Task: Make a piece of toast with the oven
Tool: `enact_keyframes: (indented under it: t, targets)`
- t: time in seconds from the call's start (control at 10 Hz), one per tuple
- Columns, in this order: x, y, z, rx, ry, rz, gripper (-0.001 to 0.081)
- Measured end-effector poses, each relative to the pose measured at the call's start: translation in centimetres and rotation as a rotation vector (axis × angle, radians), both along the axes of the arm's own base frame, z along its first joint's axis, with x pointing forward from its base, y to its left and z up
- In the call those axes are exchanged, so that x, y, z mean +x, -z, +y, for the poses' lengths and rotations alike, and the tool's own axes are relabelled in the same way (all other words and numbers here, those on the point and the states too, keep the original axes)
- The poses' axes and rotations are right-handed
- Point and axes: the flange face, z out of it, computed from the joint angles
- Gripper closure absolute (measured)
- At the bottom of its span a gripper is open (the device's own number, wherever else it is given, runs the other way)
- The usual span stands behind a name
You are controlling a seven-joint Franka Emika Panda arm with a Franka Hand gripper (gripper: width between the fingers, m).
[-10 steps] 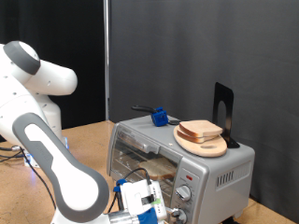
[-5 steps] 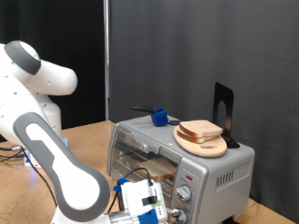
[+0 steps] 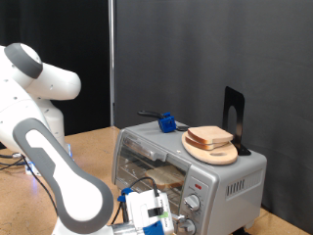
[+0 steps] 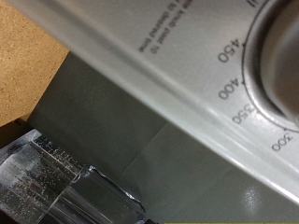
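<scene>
The silver oven (image 3: 238, 177) stands at the exterior view's lower right, its glass door (image 3: 147, 162) shut as far as I can see. A tan piece of toast (image 3: 168, 176) lies inside on the rack. My gripper (image 3: 159, 217) is low in front of the oven, close to the round knobs (image 3: 193, 204). In the wrist view the oven's front panel (image 4: 159, 70) fills the upper right of the frame. The temperature dial (image 4: 280, 47), marked 300 to 450, is at the edge. One fingertip (image 4: 56, 182) shows close to the panel. Nothing shows between the fingers.
Two stacked bread slices lie on a round wooden plate (image 3: 217, 154) on top of the oven. A blue object (image 3: 168, 123) and a black stand (image 3: 233, 116) are also on top. The wooden table (image 3: 93, 147) lies at the exterior view's left of the oven.
The gripper has opened partway in front of the knobs. Nothing else has moved.
</scene>
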Motion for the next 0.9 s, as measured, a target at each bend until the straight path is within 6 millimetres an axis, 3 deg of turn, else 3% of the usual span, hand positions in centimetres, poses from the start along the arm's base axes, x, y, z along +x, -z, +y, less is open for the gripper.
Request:
enact_keyframes:
  t: [0.1,0.2,0.3,0.4,0.5,0.9]
  targets:
    - [0.0,0.0,-0.1,0.001,0.002,0.007,0.0387]
    - [0.0,0.0,-0.4,0.005,-0.001,0.013,0.0387]
    - [0.0,-0.2,-0.9,0.011,-0.015,0.018,0.0244]
    - [0.0,-0.4,-1.9,0.021,-0.034,0.026,0.0244]
    - [0.0,-0.9,-3.1,0.032,-0.046,0.03,0.0144]
    - [-0.2,-2.7,-7.0,0.045,-0.066,0.036,0.0124]
